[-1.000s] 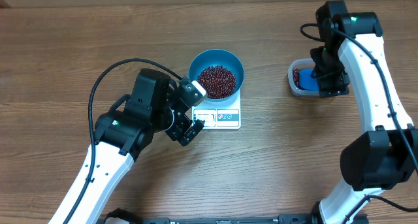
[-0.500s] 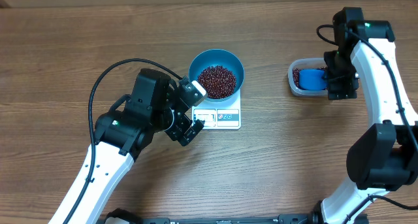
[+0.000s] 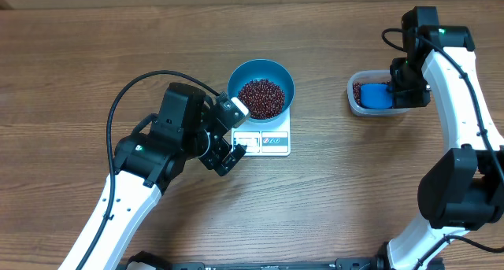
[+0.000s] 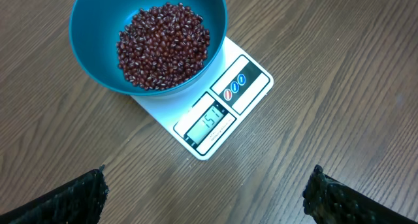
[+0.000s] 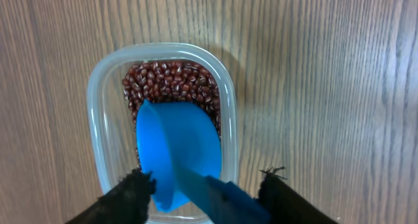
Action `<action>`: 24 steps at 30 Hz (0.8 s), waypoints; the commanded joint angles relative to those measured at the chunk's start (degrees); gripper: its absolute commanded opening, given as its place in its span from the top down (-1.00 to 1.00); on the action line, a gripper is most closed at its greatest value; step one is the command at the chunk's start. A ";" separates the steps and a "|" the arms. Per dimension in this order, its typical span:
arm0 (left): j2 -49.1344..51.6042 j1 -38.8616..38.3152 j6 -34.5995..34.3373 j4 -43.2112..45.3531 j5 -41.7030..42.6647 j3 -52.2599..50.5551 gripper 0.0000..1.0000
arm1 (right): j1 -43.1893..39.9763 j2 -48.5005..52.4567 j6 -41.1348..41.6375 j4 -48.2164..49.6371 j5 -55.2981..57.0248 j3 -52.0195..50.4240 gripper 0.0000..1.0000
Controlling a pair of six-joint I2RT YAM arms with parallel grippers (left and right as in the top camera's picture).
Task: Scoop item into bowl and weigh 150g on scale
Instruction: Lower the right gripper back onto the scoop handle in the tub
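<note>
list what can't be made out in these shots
Overhead: the display on the scale is too small to read.
Left wrist: the bowl hides part of the scale's top.
Right wrist: the scoop covers some of the beans in the tub.
Right wrist: the bottom edge cuts off the scoop's handle, so whether the right gripper grips it is unclear.

A clear plastic tub (image 3: 352, 91) with rounded corners stands on the brown wood-grain surface (image 3: 71, 57), toward its right side. A blue scoop (image 3: 376, 95) lies inside the tub. In the right wrist view its cup (image 5: 179, 149) fills the tub's (image 5: 95, 119) lower half, with the handle running down-right.
</note>
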 commanded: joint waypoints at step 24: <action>-0.02 0.31 -0.37 0.20 0.07 0.35 -0.99 | 0.20 -1.42 -0.02 2.47 -0.48 -0.22 0.93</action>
